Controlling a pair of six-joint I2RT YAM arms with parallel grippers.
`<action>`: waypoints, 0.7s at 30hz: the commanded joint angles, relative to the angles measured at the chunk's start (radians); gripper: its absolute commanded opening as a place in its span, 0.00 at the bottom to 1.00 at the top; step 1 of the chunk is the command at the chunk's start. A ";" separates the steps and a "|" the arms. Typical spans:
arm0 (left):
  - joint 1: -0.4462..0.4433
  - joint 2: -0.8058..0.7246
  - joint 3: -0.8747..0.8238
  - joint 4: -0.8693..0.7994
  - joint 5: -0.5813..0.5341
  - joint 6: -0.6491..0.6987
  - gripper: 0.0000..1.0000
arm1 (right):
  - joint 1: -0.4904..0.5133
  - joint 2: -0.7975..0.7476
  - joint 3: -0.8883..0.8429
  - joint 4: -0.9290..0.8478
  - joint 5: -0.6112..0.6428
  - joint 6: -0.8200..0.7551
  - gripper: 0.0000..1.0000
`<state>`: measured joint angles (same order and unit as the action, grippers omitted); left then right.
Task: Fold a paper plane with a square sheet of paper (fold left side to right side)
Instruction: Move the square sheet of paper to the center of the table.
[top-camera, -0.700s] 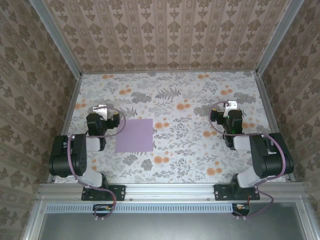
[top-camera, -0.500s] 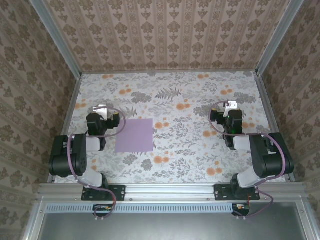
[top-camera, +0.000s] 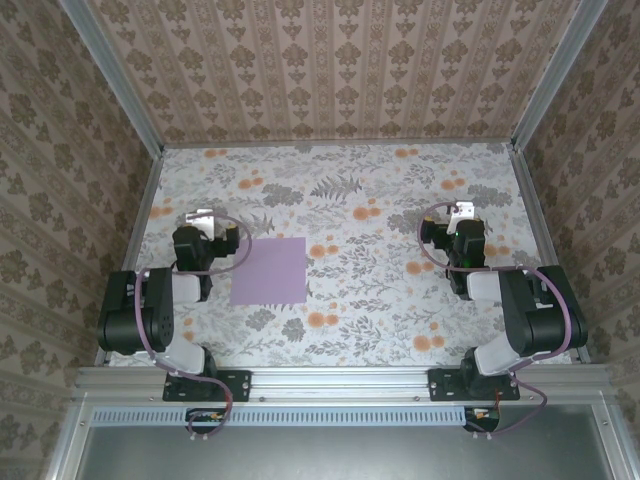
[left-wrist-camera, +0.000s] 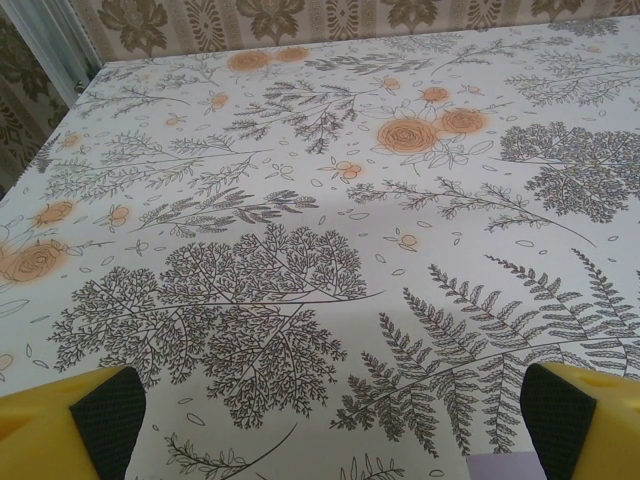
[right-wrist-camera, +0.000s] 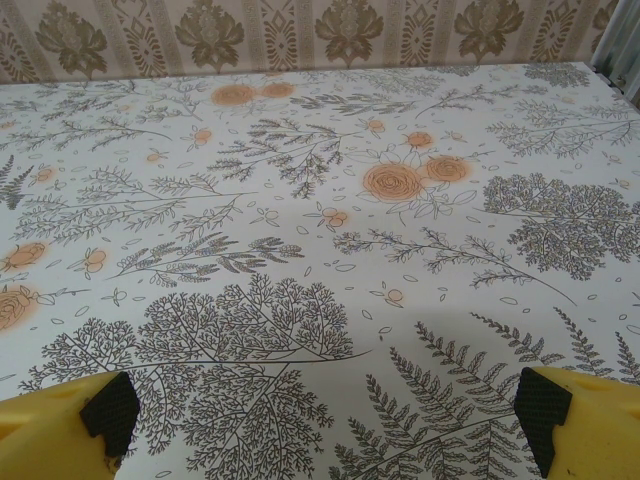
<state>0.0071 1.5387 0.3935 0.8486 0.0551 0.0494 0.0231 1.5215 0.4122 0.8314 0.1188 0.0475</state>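
Left gripper (left-wrist-camera: 330, 420): jaws spread wide, yellow fingers (left-wrist-camera: 50, 425) at either edge of the wrist view with only tablecloth (left-wrist-camera: 300, 200) between them. Nothing is held. From above we see it low over the cloth, pointing away from the bases, just beside the left edge of the lilac sheet (top-camera: 268, 270). A corner of lilac shows at the bottom right of the left wrist view. We judge the placement deliberate, since the left edge is the one to be lifted and carried over to the right.

Right gripper (right-wrist-camera: 325, 415): also wide apart and empty, over bare cloth on the right of the table, well apart from the sheet. We read it as held in reserve, to pin the right edge or press the crease.

Sheet: flat, square and uncreased as far as we can tell. It lies left of table centre and touches neither gripper. No fold is made yet, so the task looks to be at its start.

Our judgement: thin paper flush on cloth offers little to pinch, so the left fingers must get under an edge.
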 joint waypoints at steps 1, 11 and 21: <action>-0.004 -0.005 0.011 0.003 -0.019 -0.004 1.00 | 0.000 0.005 -0.009 0.031 -0.007 -0.006 1.00; -0.005 -0.160 0.004 -0.098 -0.076 -0.021 1.00 | -0.009 -0.167 0.011 -0.145 0.032 0.026 1.00; -0.175 -0.371 0.416 -1.040 -0.087 -0.270 1.00 | 0.052 -0.548 0.207 -0.941 -0.028 0.409 1.00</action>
<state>-0.0937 1.1675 0.7128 0.1890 -0.0463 -0.1158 0.0376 1.0370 0.5526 0.2363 0.1226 0.2859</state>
